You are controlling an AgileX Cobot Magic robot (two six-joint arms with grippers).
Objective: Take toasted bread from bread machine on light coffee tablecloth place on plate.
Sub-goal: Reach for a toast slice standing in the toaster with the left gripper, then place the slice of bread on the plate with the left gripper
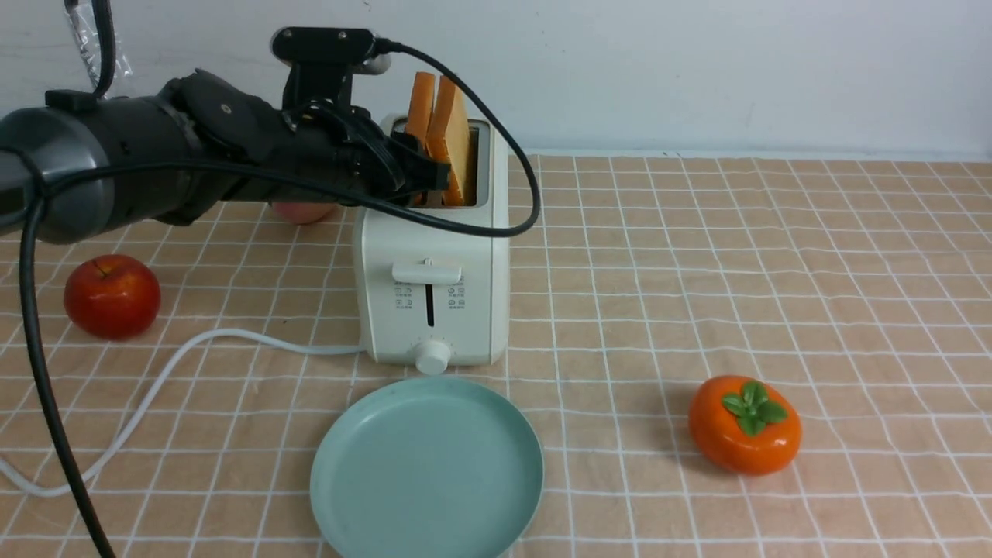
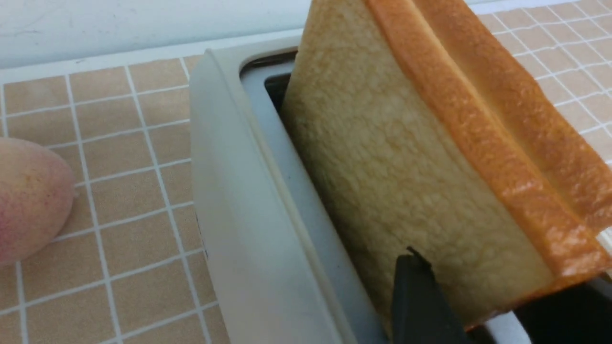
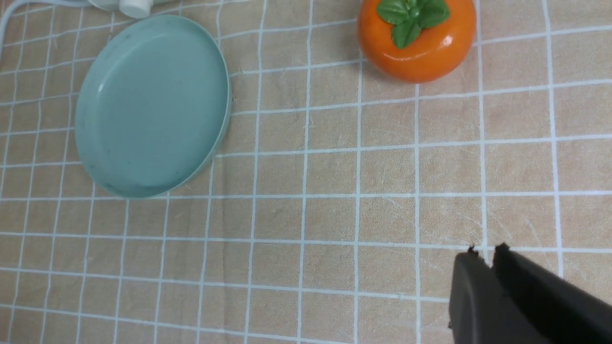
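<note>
A cream-white boxy two-slot bread machine (image 1: 431, 263) stood on the light coffee tablecloth with thin white grid lines (image 1: 697, 256) that covered the desk. Its front lever and small round knob faced the camera. Two square slices of toasted bread (image 1: 449, 139), pale golden on the faces and orange-brown along the crusts, stuck up out of its slots and leaned against each other. Just in front of the bread machine lay the round pale mint-teal plate (image 1: 426, 473), bare.

The left gripper (image 1: 432, 174) reached in from the left over the top of the bread machine, at the lower part of the slices. In the left wrist view one black finger (image 2: 416, 296) lay against the pale face of the nearer slice, with a dark part past the far crust. The jaws thus stood apart around the bread, and whether they pressed on it I could not tell. The right gripper (image 3: 485, 251) hung over bare cloth with its jaws almost together, holding nothing.

A shiny red apple (image 1: 112, 296) sat to the left, a pinkish peach (image 1: 304, 211) behind the left arm, and a glossy orange persimmon with a green leaf cap (image 1: 744, 425) to the right of the plate. A white cord (image 1: 178, 364) ran leftward from the bread machine.
</note>
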